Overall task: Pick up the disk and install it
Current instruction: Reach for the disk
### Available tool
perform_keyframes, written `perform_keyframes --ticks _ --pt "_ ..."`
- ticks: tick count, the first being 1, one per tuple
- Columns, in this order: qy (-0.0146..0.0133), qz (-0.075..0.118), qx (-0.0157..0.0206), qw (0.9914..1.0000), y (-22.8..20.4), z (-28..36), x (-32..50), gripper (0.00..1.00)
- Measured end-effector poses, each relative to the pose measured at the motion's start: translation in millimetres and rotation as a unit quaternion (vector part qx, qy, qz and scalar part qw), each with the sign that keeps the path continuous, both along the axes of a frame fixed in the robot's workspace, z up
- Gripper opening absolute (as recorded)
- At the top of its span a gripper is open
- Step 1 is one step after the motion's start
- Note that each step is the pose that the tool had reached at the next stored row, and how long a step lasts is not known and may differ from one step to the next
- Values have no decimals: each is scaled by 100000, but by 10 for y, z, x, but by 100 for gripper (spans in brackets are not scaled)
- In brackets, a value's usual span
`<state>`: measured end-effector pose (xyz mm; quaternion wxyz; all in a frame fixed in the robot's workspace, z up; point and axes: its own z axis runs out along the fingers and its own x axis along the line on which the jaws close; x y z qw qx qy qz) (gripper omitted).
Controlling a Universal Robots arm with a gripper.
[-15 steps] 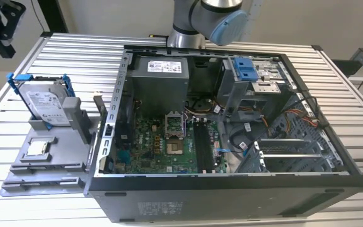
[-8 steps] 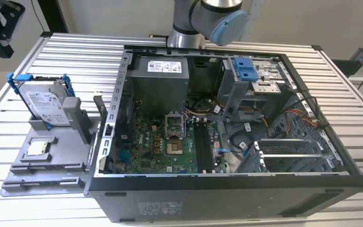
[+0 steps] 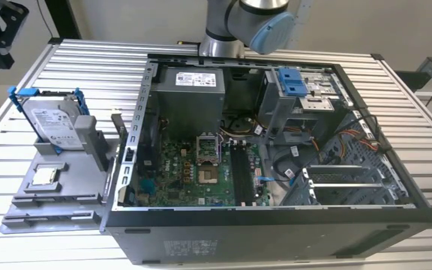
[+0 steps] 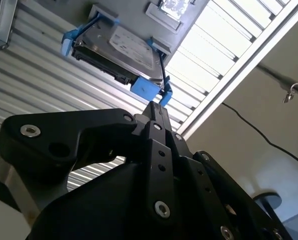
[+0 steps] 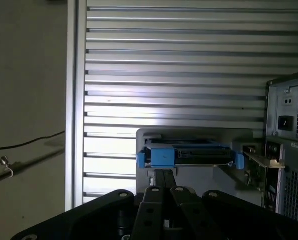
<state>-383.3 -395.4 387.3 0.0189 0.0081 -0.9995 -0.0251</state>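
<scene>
Disk (image 3: 51, 125) stands in its grey holder (image 3: 73, 187) in the exterior view; both wrist views show the claw (image 4: 157, 107) (image 5: 164, 173) pinched together, empty.

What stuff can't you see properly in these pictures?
1. Exterior view: the lower part of the disk is hidden inside its grey stand.
2. Exterior view: the arm is cut off by the top edge.
3. First wrist view: the disk is seen edge-on, so its label face is hidden.
4. Second wrist view: the gripper covers part of the table behind it.
</scene>
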Motion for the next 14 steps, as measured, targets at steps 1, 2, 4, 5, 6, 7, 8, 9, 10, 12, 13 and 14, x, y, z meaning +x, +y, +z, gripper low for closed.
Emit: perform_keyframes --ticks 1,2,4,5,6,7,8,9,10,12,13,14 --pt "90 0 -4 100000 0 0 0 0" --pt "87 20 -2 100000 0 0 0 0" --pt "95 225 -5 100000 0 1 0 0" --pt "93 508 -2 99999 0 2 0 0" --pt "94 879 -2 99996 0 2 0 0" --pt "92 1282 -4 99992 0 3 0 0" --pt "90 1670 -2 99986 0 3 0 0" --pt "89 2075 -3 99978 0 4 0 0" --pt "93 2521 -4 99968 0 4 0 0" --pt "88 3477 -2 99940 0 4 0 0" --pt "89 3979 -4 99921 0 4 0 0" --pt "89 4485 -5 99899 0 4 0 0"
